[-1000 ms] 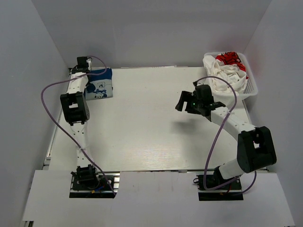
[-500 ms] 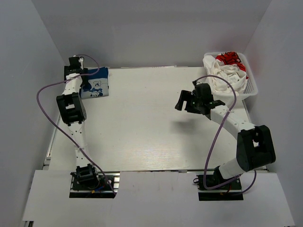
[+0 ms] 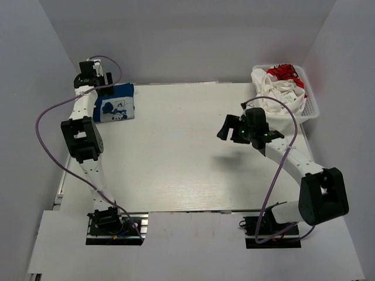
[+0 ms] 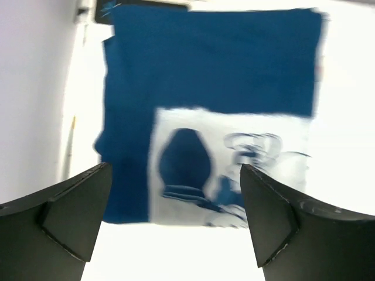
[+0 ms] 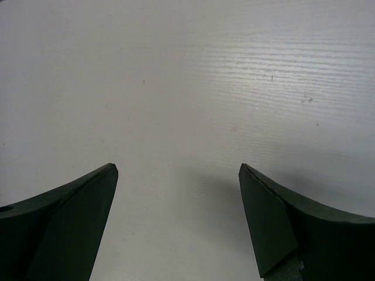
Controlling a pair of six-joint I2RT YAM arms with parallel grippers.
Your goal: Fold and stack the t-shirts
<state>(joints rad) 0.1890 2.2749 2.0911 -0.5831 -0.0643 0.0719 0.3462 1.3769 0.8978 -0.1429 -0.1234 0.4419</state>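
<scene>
White table [image 3: 176,164]; folded blue shirt [image 4: 211,64] under left hand [image 4: 176,168], spread; right hand [image 5: 177,167] spread.

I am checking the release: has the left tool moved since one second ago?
Yes. The left tool went up, away from the blue t-shirt.

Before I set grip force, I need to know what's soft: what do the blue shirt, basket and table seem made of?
Blue shirt: matte cloth, folded flat, with a white print. Basket: white plastic by its look, with slotted walls. Table: matte white board with fine grain lines, perhaps laminate or painted wood.
</scene>
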